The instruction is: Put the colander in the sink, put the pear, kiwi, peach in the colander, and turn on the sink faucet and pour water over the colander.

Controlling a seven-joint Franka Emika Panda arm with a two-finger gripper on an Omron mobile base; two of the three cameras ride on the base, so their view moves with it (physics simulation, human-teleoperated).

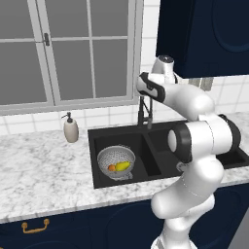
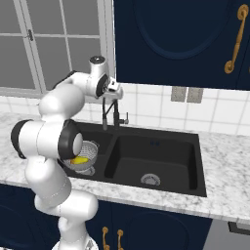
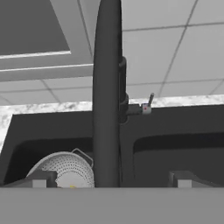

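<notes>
Presently the round white-grey perforated metal colander (image 1: 115,162) sits in the left basin of the black double-basin sink (image 1: 165,133), holding yellow-green pear (image 1: 122,166) and reddish-orange peach (image 1: 112,168). Released, the two-finger gripper (image 3: 111,179) straddles the tall black gooseneck faucet (image 3: 107,94).

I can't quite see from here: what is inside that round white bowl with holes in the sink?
In the round white perforated colander lie a yellow-green pear and a small reddish-orange peach. Its near wall hides the bottom, so whether a third fruit lies there cannot be told.
</notes>
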